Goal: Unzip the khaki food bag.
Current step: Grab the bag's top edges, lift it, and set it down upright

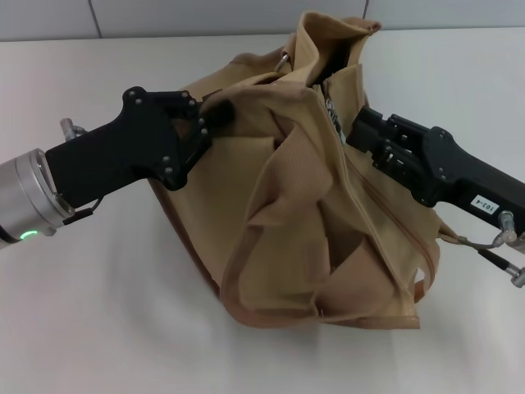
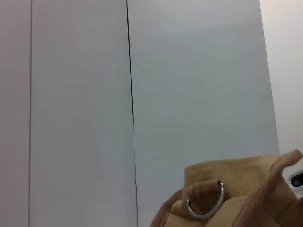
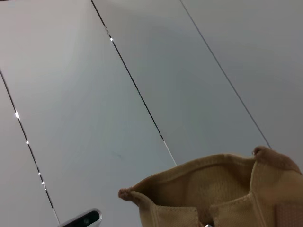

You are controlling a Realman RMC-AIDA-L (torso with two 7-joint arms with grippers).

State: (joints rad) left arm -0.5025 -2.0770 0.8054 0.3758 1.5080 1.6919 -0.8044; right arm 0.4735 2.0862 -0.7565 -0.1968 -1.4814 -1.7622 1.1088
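Note:
The khaki food bag (image 1: 312, 222) lies slumped and crumpled in the middle of the white table, its top edge lifted toward the back. My left gripper (image 1: 220, 111) is shut on a fold of the bag's fabric at its upper left side. My right gripper (image 1: 351, 127) comes in from the right and is part open at the zipper line (image 1: 333, 111). Behind it the bag's mouth gapes dark. The left wrist view shows the bag's tan rim (image 2: 236, 189) with a metal ring (image 2: 206, 203). The right wrist view shows the bag's raised top edge (image 3: 213, 189).
The white table (image 1: 107, 328) stretches around the bag on all sides. A grey panelled wall (image 1: 205, 16) runs along the table's back edge. A thin cable loop (image 1: 484, 242) hangs off my right arm over the bag's right corner.

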